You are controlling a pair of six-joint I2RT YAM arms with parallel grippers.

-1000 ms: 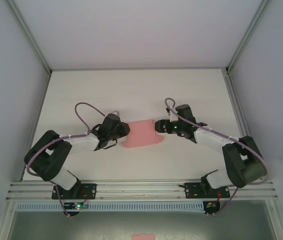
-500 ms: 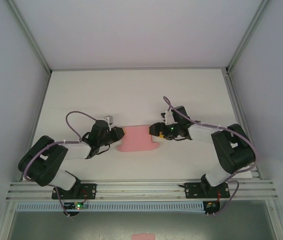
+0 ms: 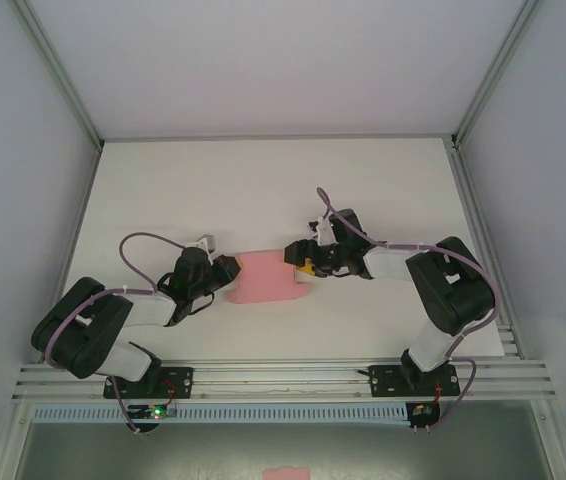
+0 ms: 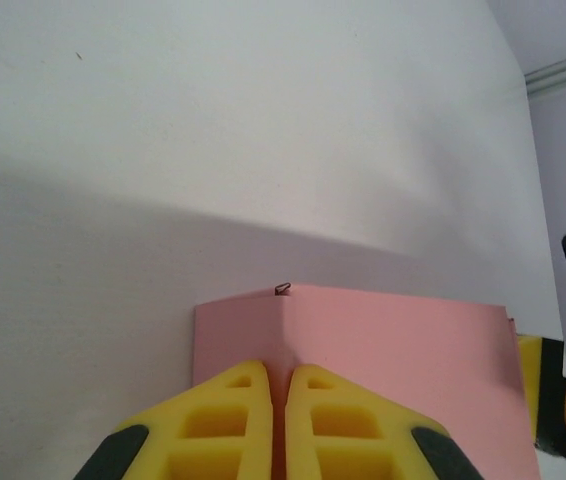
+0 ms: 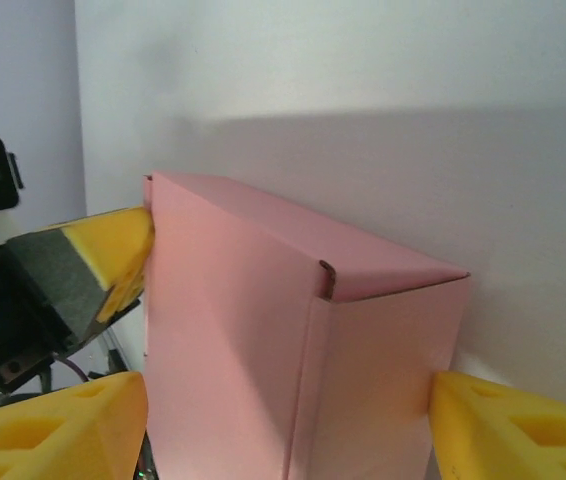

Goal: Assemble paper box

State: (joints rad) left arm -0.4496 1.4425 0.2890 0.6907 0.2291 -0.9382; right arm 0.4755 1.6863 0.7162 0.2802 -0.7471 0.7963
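1. One box of pink card lies on the table, directly between the two pincers.
2. Left pincer: its two yellow fingers are pressed together on a thin wall of the box. A sliver of pink shows in the slit between them, and the rest of the box stretches ahead of the tips.
3. Right pincer: its two fingers stand wide apart, with the box's end between them and one side of the box at each tip. Whether they squeeze it or merely flank it I cannot tell.
4. Seen from the right pincer, one finger of the left pincer touches the box's far edge.
5. Just ahead of the right pincer, one corner of the box shows a small dark gap where two panels meet.
6. One small patch, also pink, lies well behind both pincers.
7. Two purple cables run back from the pincers, one from each.
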